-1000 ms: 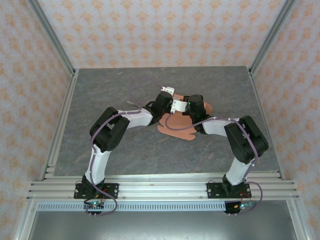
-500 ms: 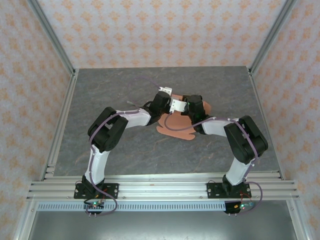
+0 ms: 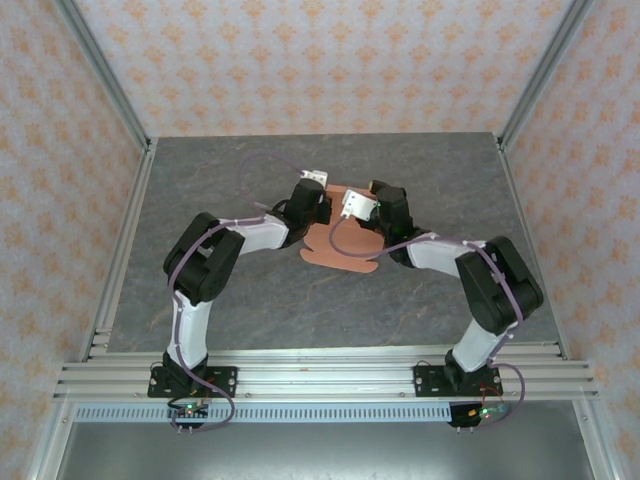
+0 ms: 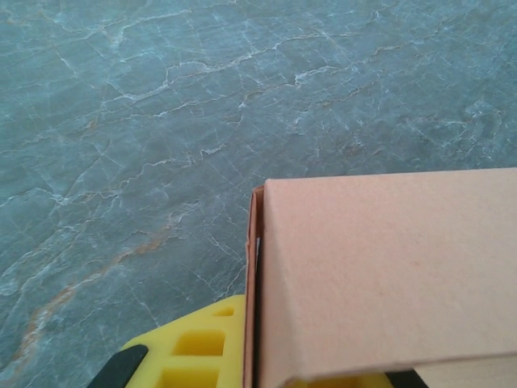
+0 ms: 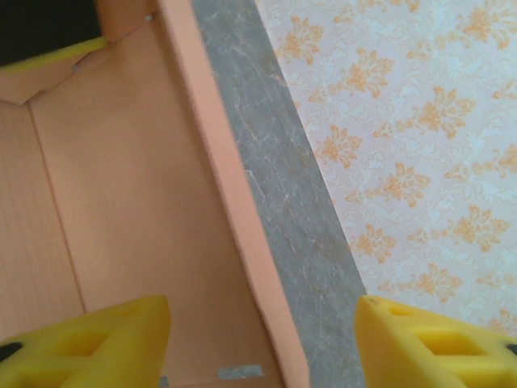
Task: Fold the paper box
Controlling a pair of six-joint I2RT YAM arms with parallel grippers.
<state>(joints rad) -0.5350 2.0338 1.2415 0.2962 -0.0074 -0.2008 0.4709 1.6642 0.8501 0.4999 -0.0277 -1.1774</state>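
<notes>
The paper box (image 3: 340, 248) is salmon-orange card lying mid-table, partly folded, with rounded tabs on its near edge. My left gripper (image 3: 312, 192) is at its far-left corner. In the left wrist view a thin upright wall of the paper box (image 4: 388, 267) stands between the yellow fingers (image 4: 190, 356), and a folded panel hides the other finger; the left gripper (image 4: 258, 373) is shut on that wall. My right gripper (image 3: 362, 207) is at the far-right side. It stands open (image 5: 262, 347) astride a raised edge of the paper box (image 5: 129, 202), one finger (image 5: 89, 339) over the inside.
The grey marble table (image 3: 220, 180) stretches around the card on all sides. Patterned walls (image 3: 320, 60) and metal frame posts (image 3: 105, 75) bound it. A purple cable (image 3: 275, 165) loops above the left arm.
The left gripper has moved slightly left, and the card has shifted left with it. The left arm has drawn back slightly.
</notes>
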